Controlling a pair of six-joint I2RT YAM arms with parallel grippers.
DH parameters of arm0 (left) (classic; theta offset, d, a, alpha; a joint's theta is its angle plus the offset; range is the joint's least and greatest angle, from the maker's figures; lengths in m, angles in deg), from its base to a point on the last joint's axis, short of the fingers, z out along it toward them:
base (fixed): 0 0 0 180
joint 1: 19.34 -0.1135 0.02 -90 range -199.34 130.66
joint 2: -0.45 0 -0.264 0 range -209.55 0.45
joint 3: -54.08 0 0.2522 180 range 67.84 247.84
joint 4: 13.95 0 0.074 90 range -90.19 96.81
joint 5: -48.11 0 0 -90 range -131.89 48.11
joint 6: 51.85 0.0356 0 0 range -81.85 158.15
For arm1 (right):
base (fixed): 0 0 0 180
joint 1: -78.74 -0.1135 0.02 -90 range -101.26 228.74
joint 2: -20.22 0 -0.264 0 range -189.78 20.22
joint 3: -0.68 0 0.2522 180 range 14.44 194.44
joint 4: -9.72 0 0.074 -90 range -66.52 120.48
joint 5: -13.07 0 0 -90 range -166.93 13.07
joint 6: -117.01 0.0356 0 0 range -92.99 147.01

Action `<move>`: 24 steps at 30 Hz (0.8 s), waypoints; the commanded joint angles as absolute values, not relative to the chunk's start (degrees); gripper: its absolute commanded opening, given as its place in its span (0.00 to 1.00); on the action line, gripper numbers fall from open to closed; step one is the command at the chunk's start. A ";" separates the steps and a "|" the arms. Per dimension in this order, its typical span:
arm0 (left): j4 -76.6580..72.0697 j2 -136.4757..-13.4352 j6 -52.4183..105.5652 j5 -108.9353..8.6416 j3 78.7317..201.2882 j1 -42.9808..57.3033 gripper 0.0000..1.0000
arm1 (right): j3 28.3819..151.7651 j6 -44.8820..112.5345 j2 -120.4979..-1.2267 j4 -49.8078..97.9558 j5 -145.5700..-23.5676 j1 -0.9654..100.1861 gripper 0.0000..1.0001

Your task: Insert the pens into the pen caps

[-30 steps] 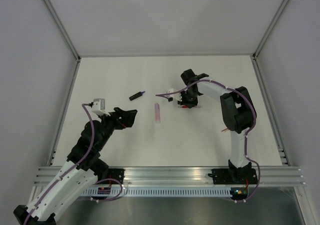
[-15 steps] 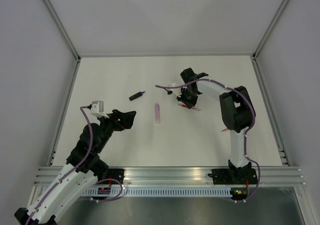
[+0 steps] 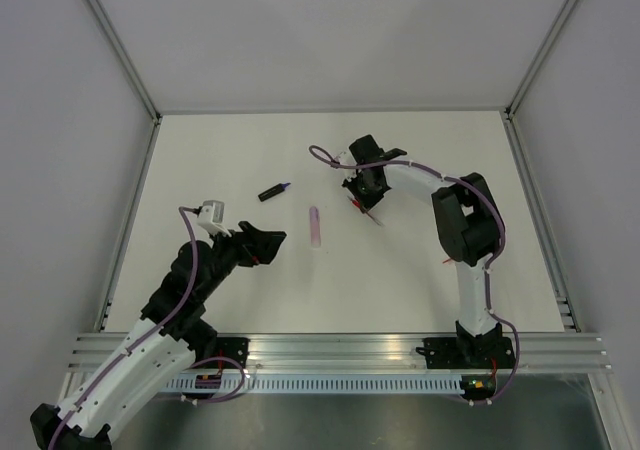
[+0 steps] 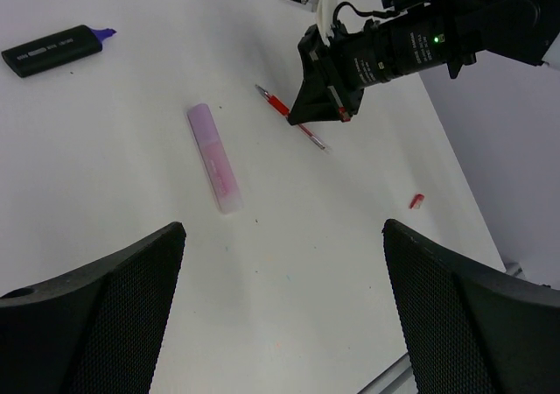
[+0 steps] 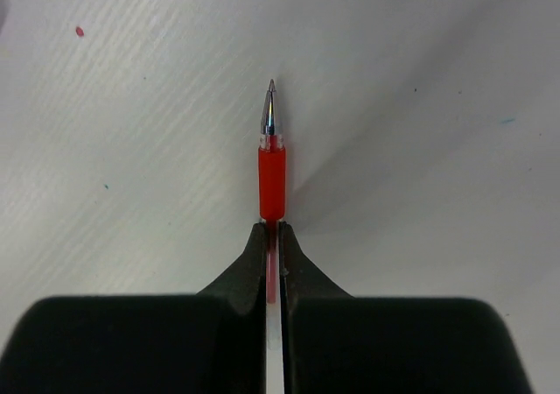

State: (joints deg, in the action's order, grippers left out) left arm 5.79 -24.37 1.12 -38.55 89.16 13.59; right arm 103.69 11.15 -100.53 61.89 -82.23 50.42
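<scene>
Your right gripper [image 5: 272, 234] is clamped on the red pen [image 5: 272, 171]; the left gripper [image 4: 282, 263] gapes empty. Next, line the pen up with the red cap [image 3: 447, 260] at four o'clock.

- Right of the pink pen [image 4: 213, 158], the red pen [image 5: 271, 179] is hiding its middle between the right fingers [image 5: 249, 267].
- Farther right of the pink pen, the red cap [image 4: 417, 201] is showing too small to tell its open end.
- Nearer than the pink pen, the left fingers [image 4: 96, 315] are running off the wrist view's bottom edge.
</scene>
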 commanded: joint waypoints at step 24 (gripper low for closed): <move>-8.36 -43.75 -2.90 -63.50 94.03 13.71 0.96 | 81.61 50.99 -66.90 32.99 -87.92 43.25 0.00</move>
